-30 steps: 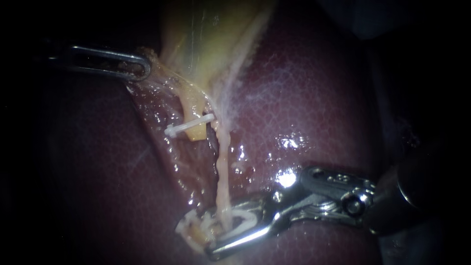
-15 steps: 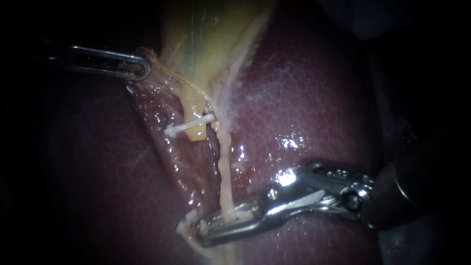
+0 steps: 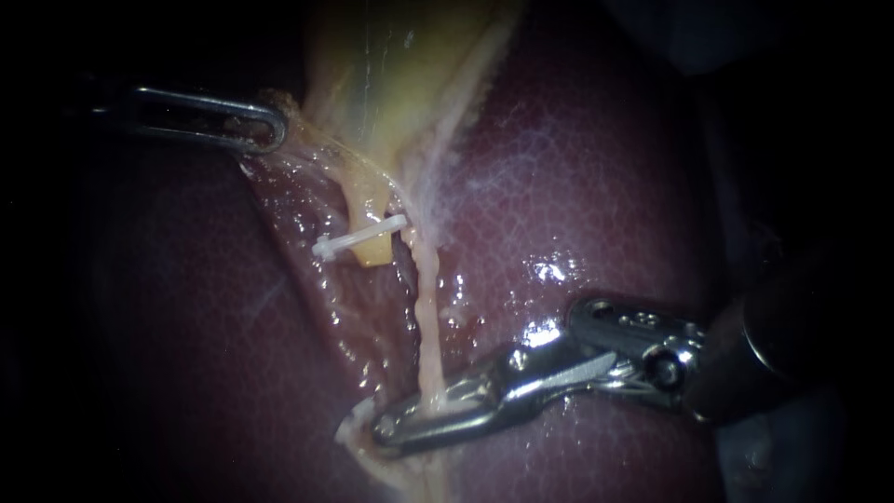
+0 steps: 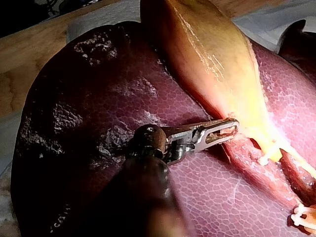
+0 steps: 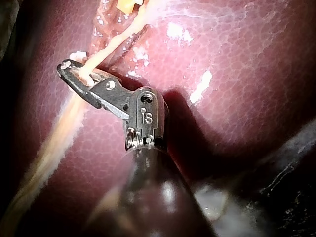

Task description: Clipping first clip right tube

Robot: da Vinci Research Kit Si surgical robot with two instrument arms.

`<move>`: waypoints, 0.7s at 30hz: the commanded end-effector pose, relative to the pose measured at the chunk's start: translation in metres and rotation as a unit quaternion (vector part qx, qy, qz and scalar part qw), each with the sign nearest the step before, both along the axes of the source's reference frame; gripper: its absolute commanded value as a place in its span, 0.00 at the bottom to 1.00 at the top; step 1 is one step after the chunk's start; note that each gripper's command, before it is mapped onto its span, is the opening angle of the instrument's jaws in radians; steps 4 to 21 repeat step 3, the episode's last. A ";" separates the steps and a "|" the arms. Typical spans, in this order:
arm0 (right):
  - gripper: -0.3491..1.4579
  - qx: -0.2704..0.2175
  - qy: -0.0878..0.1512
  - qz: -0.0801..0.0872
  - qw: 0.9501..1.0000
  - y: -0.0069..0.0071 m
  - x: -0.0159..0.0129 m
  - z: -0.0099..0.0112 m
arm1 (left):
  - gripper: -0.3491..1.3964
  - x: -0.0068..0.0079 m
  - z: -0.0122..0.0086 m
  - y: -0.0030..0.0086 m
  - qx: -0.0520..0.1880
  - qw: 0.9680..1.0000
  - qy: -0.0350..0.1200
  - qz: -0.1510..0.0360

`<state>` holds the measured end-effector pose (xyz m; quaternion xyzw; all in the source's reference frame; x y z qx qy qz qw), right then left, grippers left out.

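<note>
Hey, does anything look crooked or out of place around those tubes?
Only the upper white clip: it sits slanted across the short yellow stub, one end poking past it. The right instrument's pincer is closed across the right tube. Nothing looks torn or spilled.

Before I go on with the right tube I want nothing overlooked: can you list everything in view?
liver: one, dark red, lying under everything else
gallbladder: one, yellow-green, on the liver, upper centre of the endoscope view
left tube: one, yellow, short, below the gallbladder
clips: at least two, white, one across the left tube, another low down by the right instrument's tip
right tube: one, pale pink, running down beside the left tube
bench: one, tan wood, behind the liver in the left wrist view
left instrument: one, silver, in from the left, shut on the gallbladder's edge
right instrument: one, silver, in from the right, shut on the right tube low down
</note>
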<state>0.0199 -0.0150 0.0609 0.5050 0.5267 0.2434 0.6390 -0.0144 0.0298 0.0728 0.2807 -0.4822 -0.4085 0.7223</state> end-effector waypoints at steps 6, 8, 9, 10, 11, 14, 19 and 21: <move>0.00 0.000 0.000 0.000 1.000 0.0001 0.0000 0.0001 | 0.00 0.0000 0.0000 0.0000 0.000 1.000 0.000 0.000; 0.00 0.000 0.000 0.000 1.000 0.0001 0.0000 0.0001 | 0.00 0.0000 0.0000 0.0000 0.000 1.000 0.000 0.000; 0.00 0.000 0.000 0.000 1.000 0.0001 0.0000 0.0001 | 0.00 0.0000 0.0000 0.0000 0.000 1.000 0.000 0.000; 0.00 0.000 0.000 0.000 1.000 0.0001 0.0000 0.0001 | 0.00 0.0000 0.0000 0.0000 0.000 1.000 0.000 0.000; 0.00 0.000 0.000 0.000 1.000 0.0001 0.0000 0.0001 | 0.00 0.0000 0.0000 0.0000 0.000 1.000 0.000 0.000; 0.00 0.000 0.000 0.000 1.000 0.0001 0.0000 0.0001 | 0.00 0.0000 0.0000 0.0000 0.000 1.000 0.000 0.000; 0.00 0.000 0.000 0.000 1.000 0.0001 0.0000 0.0001 | 0.00 0.0000 0.0000 0.0000 0.000 1.000 0.000 0.000; 0.00 0.000 0.000 0.000 1.000 0.0001 0.0000 0.0001 | 0.00 0.0000 0.0000 0.0000 0.000 1.000 0.000 0.000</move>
